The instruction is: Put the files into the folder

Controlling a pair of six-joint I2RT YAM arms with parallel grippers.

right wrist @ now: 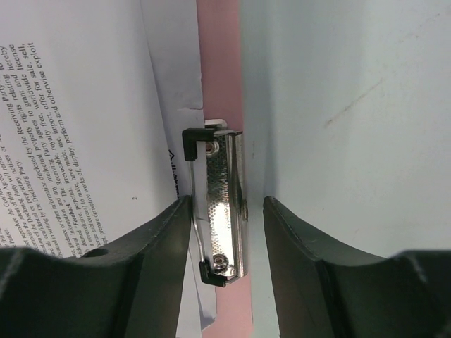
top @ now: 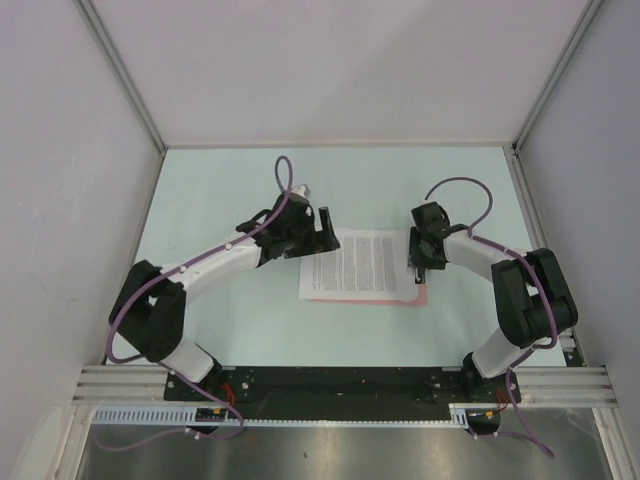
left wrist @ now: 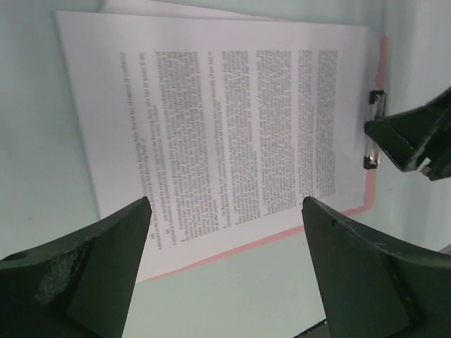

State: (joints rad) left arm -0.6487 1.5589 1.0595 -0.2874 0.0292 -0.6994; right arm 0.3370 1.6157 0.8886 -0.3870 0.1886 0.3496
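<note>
Right hand (right wrist: pixel 227 204) hangs low over the small shiny metal clip (right wrist: pixel 225 176), its jaws a narrow way apart on either side of it, and I cannot tell whether they press it. Left hand (left wrist: pixel 225 202) hovers wide open above the opposite end of the white paper sheets of dense black print (left wrist: pixel 225 120). These lie flat on the flat pink rectangular clipboard (left wrist: pixel 282 239) in the middle of the pale green bench (top: pixel 400 180), with a pink strip showing along one long edge and at the clip end.
</note>
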